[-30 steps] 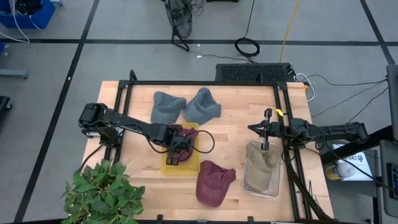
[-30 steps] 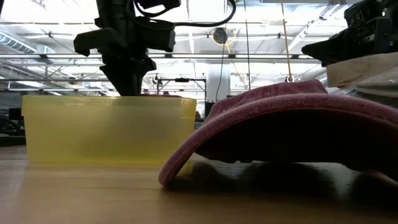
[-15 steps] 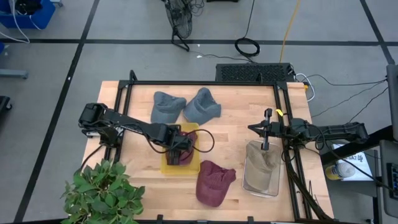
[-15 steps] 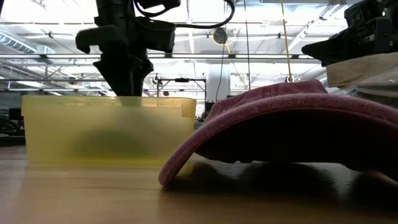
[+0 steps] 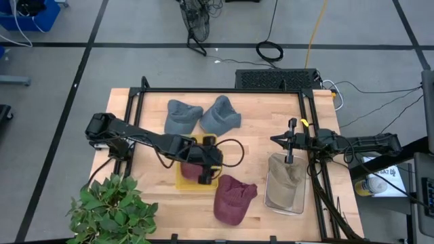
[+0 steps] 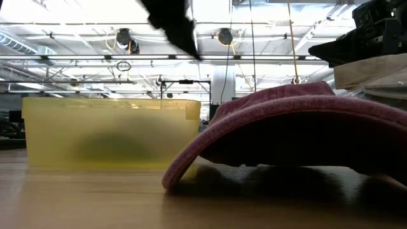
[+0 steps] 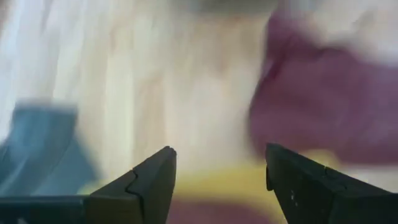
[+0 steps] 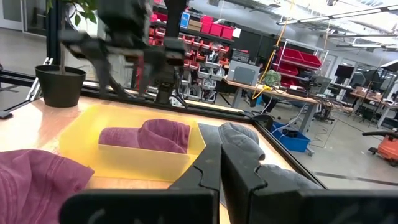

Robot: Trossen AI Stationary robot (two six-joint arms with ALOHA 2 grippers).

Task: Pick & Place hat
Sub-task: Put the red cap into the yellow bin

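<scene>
A maroon hat (image 5: 188, 169) lies inside the yellow bin (image 5: 182, 183), its cloth resting on the bin's floor (image 8: 146, 135). My left gripper (image 5: 205, 171) hangs open above the bin's right part, fingers apart with nothing between them (image 7: 217, 168). A second maroon hat (image 5: 234, 198) lies flat on the table just right of the bin (image 6: 299, 127). Two grey hats (image 5: 182, 116) (image 5: 220, 114) lie on the table beyond the bin. My right gripper (image 5: 291, 146) is shut, hovering over the far end of the clear bin (image 5: 285, 186).
The clear bin holds a tan hat (image 5: 286, 177). A potted plant (image 5: 112, 207) stands at the near left corner. A black frame (image 5: 224, 90) runs along the table's far, left and right sides. Bare wood lies between the yellow bin and the plant.
My left gripper has opened and let go of the maroon hat, which has dropped into the yellow bin. The gripper has then risen clear of the bin's rim and swung toward the table's right edge.
</scene>
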